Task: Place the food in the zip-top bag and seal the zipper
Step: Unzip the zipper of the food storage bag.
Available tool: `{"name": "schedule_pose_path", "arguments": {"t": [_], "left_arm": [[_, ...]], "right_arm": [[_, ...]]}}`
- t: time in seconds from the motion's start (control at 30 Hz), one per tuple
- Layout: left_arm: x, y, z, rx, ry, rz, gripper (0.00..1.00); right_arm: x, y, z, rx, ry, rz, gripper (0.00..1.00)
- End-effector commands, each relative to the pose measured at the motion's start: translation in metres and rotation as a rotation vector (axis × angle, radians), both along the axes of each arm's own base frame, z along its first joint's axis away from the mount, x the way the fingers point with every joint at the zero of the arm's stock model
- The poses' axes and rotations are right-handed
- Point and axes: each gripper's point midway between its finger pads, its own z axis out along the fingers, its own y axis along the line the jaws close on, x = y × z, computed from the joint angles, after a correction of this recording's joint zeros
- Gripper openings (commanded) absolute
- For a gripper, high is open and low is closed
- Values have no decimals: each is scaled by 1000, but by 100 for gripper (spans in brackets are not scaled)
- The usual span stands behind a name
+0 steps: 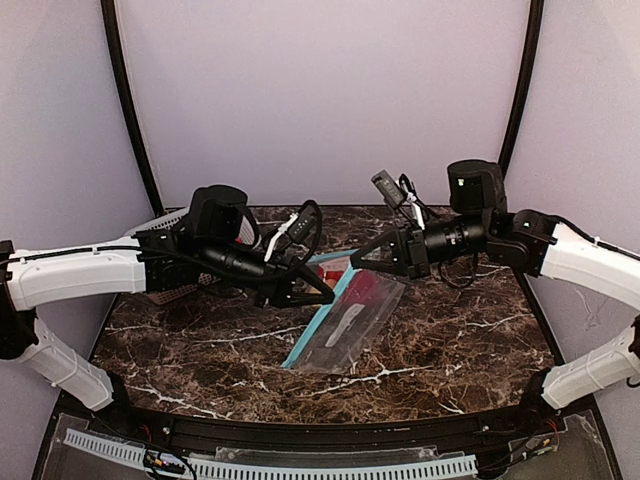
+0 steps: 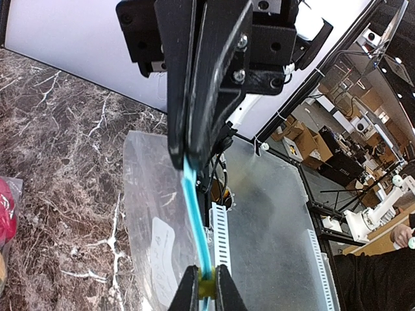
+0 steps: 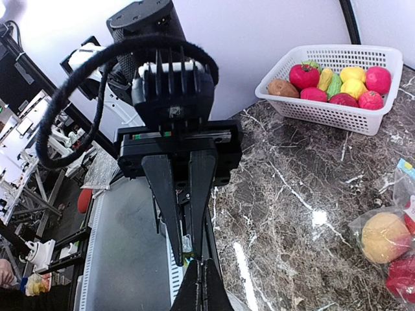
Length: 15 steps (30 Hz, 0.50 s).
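- The zip-top bag [image 1: 378, 312] lies near the middle of the dark, white-veined marble surface [image 1: 200, 350], between the two arms.
- Its teal zipper [image 1: 308, 338] forms the bag's left edge in the top view and runs from near to far.
- The left jaws are closed on the zipper partway along it. In the left wrist view the fingertips [image 2: 189, 293] pinch the teal strip from both sides.
- The right jaws are closed too. In the left wrist view the strip comes out from between their tips, so they seem to hold the zipper's far end, though the contact itself is hidden.
- The two sets of jaws face each other tip to tip, close together, with a short run of zipper [image 2: 193, 201] stretched between them.
- Some of the food is inside the bag: a yellow-orange piece [image 3: 385, 237] with a red piece [image 3: 405, 278] just beside it. From above, both red [image 1: 370, 290] and orange show through the plastic.
- The rest of the food [image 3: 337, 81], in red, yellow, green and brown, fills a white lattice basket [image 3: 324, 113].
- The basket stands at the far left of the surface, well apart from the bag. From above it is mostly hidden behind the left arm [image 1: 80, 275].
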Motion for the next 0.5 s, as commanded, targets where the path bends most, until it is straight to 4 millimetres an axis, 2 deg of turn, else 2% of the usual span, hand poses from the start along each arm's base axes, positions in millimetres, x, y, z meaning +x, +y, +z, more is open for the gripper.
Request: {"name": "schedule_pose_path", "arguments": {"t": [0.0,0.47], "left_arm": [[-14,14,-17,62,40,-31,1],[-19,24,-34,119,64,-27,1]], "right_arm": [[19,-13,26,68,-88,-104,0],[48,-45,32,52,-139,-254,0]]}}
